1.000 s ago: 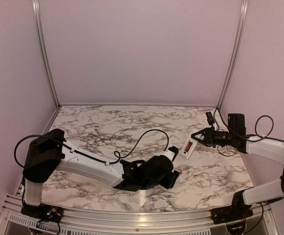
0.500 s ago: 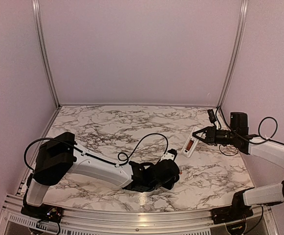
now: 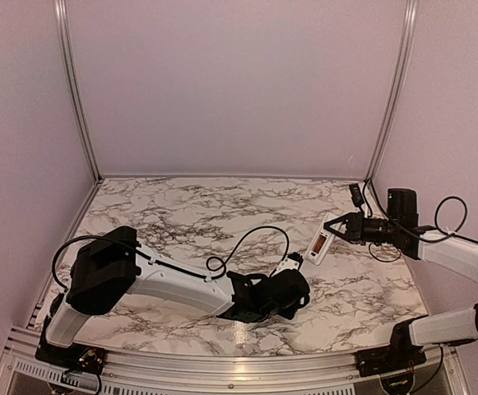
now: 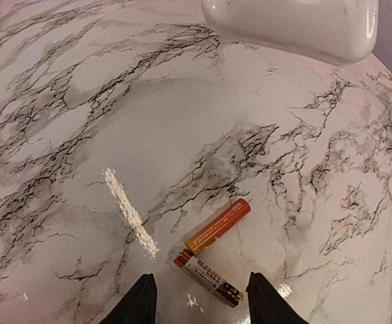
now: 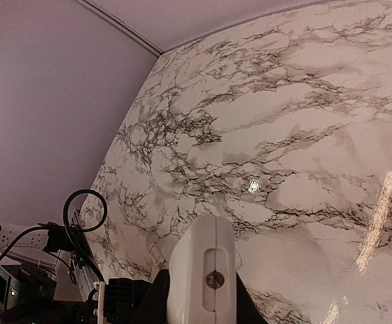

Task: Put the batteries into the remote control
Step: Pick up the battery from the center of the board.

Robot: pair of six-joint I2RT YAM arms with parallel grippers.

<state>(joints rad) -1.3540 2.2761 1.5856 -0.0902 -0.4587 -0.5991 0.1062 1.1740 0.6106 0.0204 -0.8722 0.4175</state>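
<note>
Two batteries lie touching end to end on the marble table in the left wrist view: an orange one (image 4: 217, 226) and one with a white, black and gold label (image 4: 208, 277). My left gripper (image 4: 202, 304) is open just above them, a fingertip on each side. In the top view the left gripper (image 3: 294, 290) covers them. My right gripper (image 3: 343, 229) is shut on the white remote control (image 3: 318, 241) and holds it above the table at the right. The remote shows end-on in the right wrist view (image 5: 202, 270) and at the top of the left wrist view (image 4: 290, 23).
The marble table (image 3: 189, 214) is enclosed by pale walls with metal corner posts (image 3: 391, 90). A black cable (image 3: 247, 239) loops over the left arm. The left arm's dark wrist shows at the lower left of the right wrist view (image 5: 118, 297).
My left gripper has moved down over the batteries. My right gripper drew the remote slightly back a second ago and has held still since.
</note>
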